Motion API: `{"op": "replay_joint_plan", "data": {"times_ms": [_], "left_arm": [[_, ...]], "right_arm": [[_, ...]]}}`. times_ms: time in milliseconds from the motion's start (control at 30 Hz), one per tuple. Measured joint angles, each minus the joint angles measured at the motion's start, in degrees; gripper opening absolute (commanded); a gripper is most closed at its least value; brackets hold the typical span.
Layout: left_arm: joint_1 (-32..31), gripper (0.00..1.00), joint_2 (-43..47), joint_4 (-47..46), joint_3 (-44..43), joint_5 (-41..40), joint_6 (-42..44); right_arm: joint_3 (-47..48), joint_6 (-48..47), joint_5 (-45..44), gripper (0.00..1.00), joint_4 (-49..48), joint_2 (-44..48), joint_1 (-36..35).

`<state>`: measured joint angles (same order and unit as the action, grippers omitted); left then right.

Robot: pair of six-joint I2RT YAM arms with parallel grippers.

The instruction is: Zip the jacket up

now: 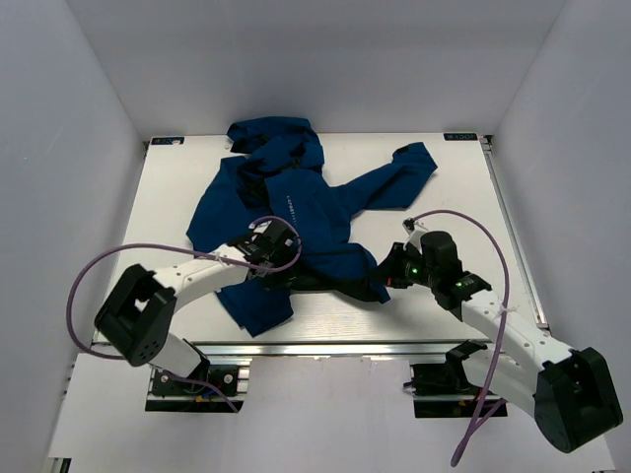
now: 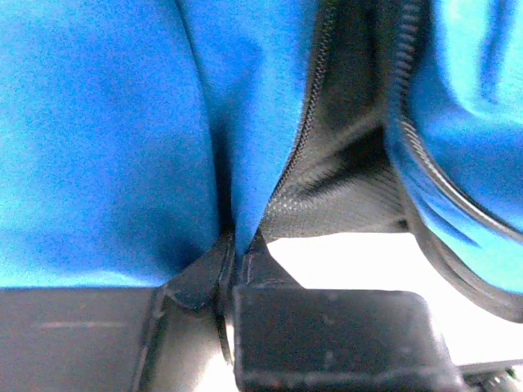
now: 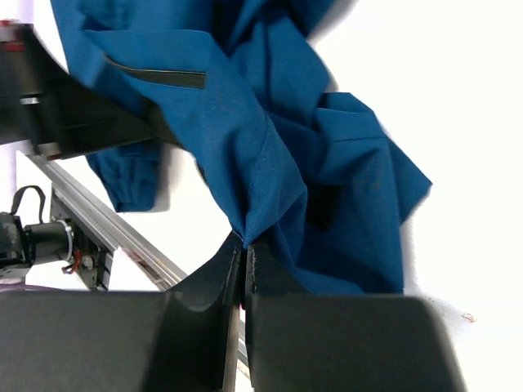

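The left hand (image 2: 233, 255) has its jaws closed to a sliver on a fold of blue cloth just beside the zipper (image 2: 315, 106), whose teeth run up along the black lining (image 2: 351, 180). The right hand (image 3: 243, 245) is likewise pinched tight on a peak of fabric, which hangs from it in a loose, creased drape. Both hold the lower front of the jacket (image 1: 296, 197), which lies crumpled across the middle of the counter (image 1: 454, 187), hood toward the far side and one sleeve (image 1: 394, 177) flung out to the right.

The main risk, as I judge it, is that both grips are on cloth, not on the slider. No slider or pull tab shows in either wrist view, and it may be tucked under a fold. The two tooth rows stand apart in the left wrist view, so pulling now would only stretch the opening wider. A thin pinch on smooth fabric could also slip under tension, and because nothing pins the jacket down, a hard tug could drag the whole heap toward the near edge
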<state>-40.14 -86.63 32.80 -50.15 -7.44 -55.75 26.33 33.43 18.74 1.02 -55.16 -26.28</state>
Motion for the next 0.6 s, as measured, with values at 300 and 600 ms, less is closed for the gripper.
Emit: {"op": "replay_joint_plan", "data": {"times_ms": [300, 600], "left_arm": [[0.0, 0.0, 5.0, -2.6, 2.6, 2.0, 2.4], [0.0, 0.11, 11.7, -7.6, 7.0, 8.3, 8.1]], "right_arm": [[0.0, -0.7, 0.0, 0.0, -0.1, -2.3, 0.3], [0.0, -1.4, -1.7, 0.0, -0.8, -5.2, 0.7]]}}
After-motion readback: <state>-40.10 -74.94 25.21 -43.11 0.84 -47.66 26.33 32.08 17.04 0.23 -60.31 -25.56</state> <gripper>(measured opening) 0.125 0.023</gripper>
